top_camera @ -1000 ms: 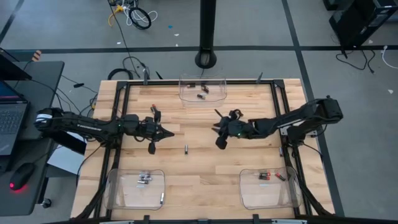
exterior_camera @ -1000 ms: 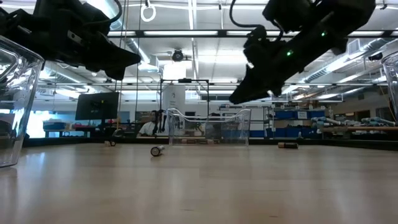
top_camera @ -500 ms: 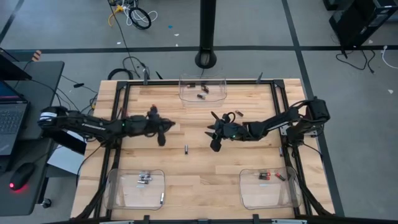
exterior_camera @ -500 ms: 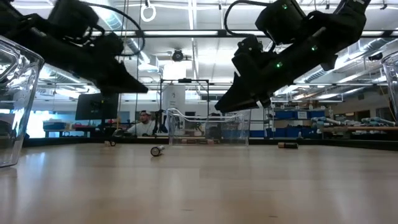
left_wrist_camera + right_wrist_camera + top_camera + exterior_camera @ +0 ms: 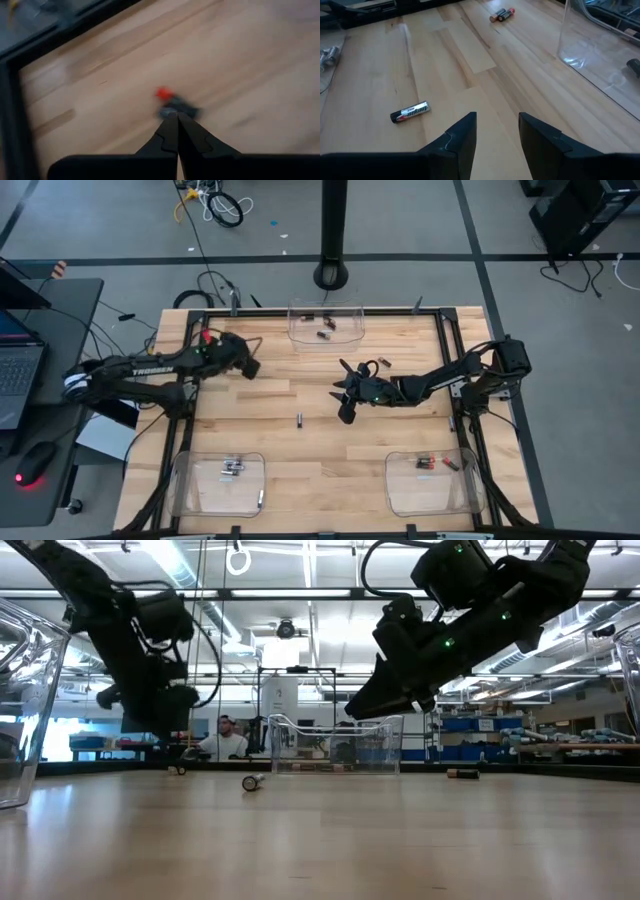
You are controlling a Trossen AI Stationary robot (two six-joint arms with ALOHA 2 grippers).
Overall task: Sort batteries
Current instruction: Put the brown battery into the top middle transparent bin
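Note:
A black battery with a red end (image 5: 176, 104) lies on the wood at the table's far left. My left gripper (image 5: 176, 118) hangs shut just above it, pointing steeply down, and stands clear of the tabletop in the low view (image 5: 160, 725). A silvery-black battery (image 5: 410, 112) lies alone on its side mid-table (image 5: 298, 418). My right gripper (image 5: 497, 130) stands open a little to its right (image 5: 345, 410), above the table, nothing between its fingers. A copper-ended battery and a red-ended one lie side by side far beyond it.
A clear bin (image 5: 325, 322) at the far edge holds dark batteries. A near-left bin (image 5: 220, 480) holds silvery ones and a near-right bin (image 5: 430, 480) black-and-red ones. Another battery (image 5: 460, 773) lies far right in the low view. A person sits beyond the table.
My left gripper has swung from mid-table toward the far-left corner, rolling and tipping from nearly level to steeply down, and has stayed shut. My right gripper has sunk a little and edged toward the lone battery in the first half second, then kept still. The batteries have not moved.

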